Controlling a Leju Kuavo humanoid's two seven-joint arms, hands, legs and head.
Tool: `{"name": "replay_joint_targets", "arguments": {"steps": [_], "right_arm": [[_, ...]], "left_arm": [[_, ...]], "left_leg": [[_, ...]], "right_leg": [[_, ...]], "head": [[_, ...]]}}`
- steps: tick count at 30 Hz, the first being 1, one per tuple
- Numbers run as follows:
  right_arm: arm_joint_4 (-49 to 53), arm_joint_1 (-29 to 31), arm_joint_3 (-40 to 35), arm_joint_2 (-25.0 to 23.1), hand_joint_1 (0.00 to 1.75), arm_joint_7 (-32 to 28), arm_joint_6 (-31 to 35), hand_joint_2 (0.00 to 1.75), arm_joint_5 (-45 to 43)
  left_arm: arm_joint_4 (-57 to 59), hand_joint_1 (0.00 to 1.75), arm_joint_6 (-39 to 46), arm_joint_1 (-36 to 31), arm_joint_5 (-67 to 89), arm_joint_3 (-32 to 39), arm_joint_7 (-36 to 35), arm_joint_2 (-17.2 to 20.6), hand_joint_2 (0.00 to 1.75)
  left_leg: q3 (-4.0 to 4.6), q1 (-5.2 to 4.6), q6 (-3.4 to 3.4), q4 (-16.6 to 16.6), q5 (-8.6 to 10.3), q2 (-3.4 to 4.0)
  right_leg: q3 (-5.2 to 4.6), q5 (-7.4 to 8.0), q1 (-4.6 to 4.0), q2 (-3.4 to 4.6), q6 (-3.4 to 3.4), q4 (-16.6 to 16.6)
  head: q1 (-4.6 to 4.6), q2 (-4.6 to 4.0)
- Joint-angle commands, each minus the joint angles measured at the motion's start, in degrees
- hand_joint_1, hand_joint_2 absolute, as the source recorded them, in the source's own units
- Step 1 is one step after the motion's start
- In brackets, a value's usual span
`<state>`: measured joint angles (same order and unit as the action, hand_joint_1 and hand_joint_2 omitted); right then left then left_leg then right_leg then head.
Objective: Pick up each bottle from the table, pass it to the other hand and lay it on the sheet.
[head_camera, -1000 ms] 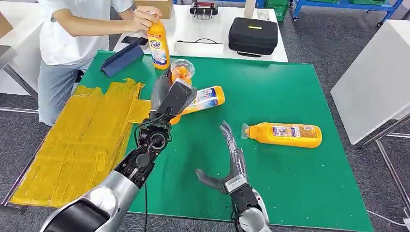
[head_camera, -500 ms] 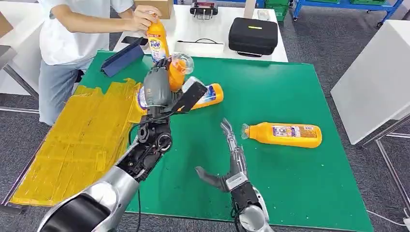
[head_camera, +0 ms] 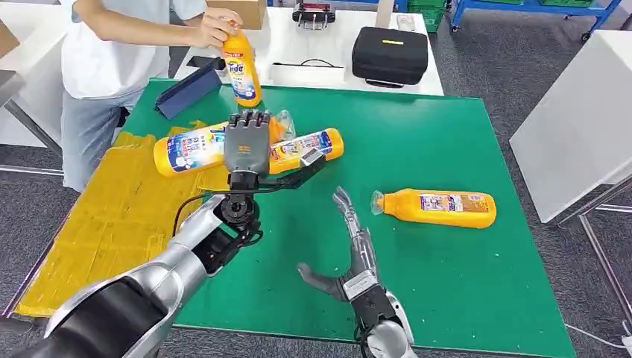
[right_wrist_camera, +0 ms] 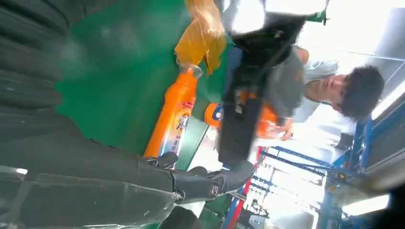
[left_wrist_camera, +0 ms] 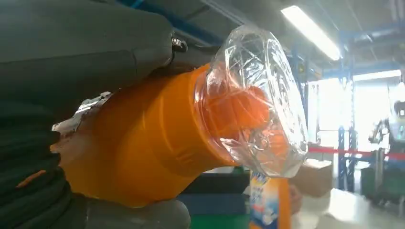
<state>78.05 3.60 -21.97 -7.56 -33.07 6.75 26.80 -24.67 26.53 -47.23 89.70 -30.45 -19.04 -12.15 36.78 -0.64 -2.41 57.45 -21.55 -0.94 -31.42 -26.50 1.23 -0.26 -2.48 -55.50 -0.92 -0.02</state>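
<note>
My left hand [head_camera: 247,146] grips an orange detergent bottle [head_camera: 188,148] near its neck and holds it level, its body reaching out over the yellow sheet [head_camera: 112,216]. The left wrist view shows the bottle's orange shoulder [left_wrist_camera: 143,138] and clear cap [left_wrist_camera: 258,100] in my grasp. Behind that hand, a second bottle [head_camera: 313,145] lies on the green mat [head_camera: 417,134]. A third bottle [head_camera: 437,208] lies to the right and also shows as the bottle [right_wrist_camera: 173,121] on the mat. My right hand [head_camera: 354,257] hovers open and empty over the mat, left of the third bottle.
A person at the far left edge holds another bottle [head_camera: 240,66] upright on the mat. A blue folder [head_camera: 188,89] leans nearby. A black case [head_camera: 390,54] sits on the white table behind. A white table [head_camera: 581,127] stands close on the right.
My left hand has turned its bottle from upright to level and swung the body left over the yellow sheet. The right hand has barely moved.
</note>
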Motion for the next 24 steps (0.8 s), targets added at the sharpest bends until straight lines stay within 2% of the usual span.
{"name": "replay_joint_targets", "arguments": {"steps": [1, 7, 15, 24], "right_arm": [[-0.32, 0.22, 0.70, 0.04, 0.00, 0.26, -0.70, 1.75, 0.26], [-2.84, 1.78, 0.36, 0.56, 0.00, -0.62, -0.72, 1.75, 0.02], [-3.97, 2.72, 0.10, 0.50, 0.00, -0.86, -0.60, 1.75, -0.34], [-7.49, 4.63, -0.31, 0.42, 0.00, -1.82, 0.23, 1.75, -1.37]], "left_arm": [[8.32, 1.75, -5.49, -3.23, 0.30, -9.22, -0.36, 4.28, 1.75], [10.18, 1.75, -11.95, -2.00, 0.25, -10.28, 1.17, 6.20, 1.75], [10.29, 1.75, -14.21, -1.63, 0.26, -9.11, 1.89, 7.05, 1.75], [10.87, 1.75, -20.18, 0.12, -0.59, -2.77, 5.36, 10.29, 1.75]], "left_leg": [[-0.22, 0.08, 0.16, 0.04, -0.14, 0.20], [-0.34, 0.08, 0.20, -0.02, -0.17, 0.30], [-0.28, 0.08, 0.18, -0.01, -0.16, 0.22], [-0.38, 0.11, 0.23, -0.04, -0.19, 0.40]], "right_leg": [[0.22, -0.06, -0.09, 0.16, 0.14, 0.04], [0.31, -0.06, -0.09, 0.26, 0.17, 0.10], [0.29, -0.07, -0.09, 0.18, 0.15, 0.09], [0.35, -0.04, -0.12, 0.36, 0.19, 0.12]], "head": [[-0.02, 0.00], [0.00, 0.00], [-0.02, 0.00], [0.00, 0.00]]}}
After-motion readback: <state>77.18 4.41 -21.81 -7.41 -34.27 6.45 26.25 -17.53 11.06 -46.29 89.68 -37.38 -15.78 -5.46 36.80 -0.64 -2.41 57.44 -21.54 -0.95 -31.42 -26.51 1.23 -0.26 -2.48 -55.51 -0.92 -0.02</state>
